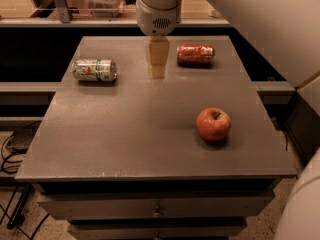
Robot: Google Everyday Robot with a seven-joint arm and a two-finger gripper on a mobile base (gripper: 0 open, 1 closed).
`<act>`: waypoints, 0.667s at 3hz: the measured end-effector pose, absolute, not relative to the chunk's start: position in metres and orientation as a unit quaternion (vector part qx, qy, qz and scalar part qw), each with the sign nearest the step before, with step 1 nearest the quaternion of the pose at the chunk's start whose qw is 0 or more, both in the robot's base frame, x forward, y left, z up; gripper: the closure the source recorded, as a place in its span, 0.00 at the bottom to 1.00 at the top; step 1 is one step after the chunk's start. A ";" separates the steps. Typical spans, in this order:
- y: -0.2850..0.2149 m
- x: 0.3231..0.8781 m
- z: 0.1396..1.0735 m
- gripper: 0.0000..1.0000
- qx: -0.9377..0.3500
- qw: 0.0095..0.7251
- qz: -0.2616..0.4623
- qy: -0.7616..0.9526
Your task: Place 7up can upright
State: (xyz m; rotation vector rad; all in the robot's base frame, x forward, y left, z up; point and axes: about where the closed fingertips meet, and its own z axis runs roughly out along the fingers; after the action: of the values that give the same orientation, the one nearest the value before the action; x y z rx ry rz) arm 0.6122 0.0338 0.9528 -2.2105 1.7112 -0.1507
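Note:
The 7up can (94, 70), green and white with a red mark, lies on its side near the back left of the grey table (125, 139). My gripper (157, 70) hangs pointing down over the back middle of the table. It is to the right of the 7up can and well apart from it. It holds nothing that I can see.
An orange-red can (195, 54) lies on its side at the back right, just right of the gripper. A red apple (213, 124) sits at the front right. Drawers are below the table's front edge. A shelf with clutter runs behind the table.

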 end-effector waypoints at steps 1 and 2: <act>0.045 0.616 0.944 0.00 -0.779 0.164 -0.048 0.603; 0.074 0.628 0.934 0.00 -0.789 0.163 -0.046 0.591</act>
State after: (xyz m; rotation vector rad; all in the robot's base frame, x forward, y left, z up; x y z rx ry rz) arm 0.6276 0.0737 0.9341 -2.2504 1.6852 -0.1309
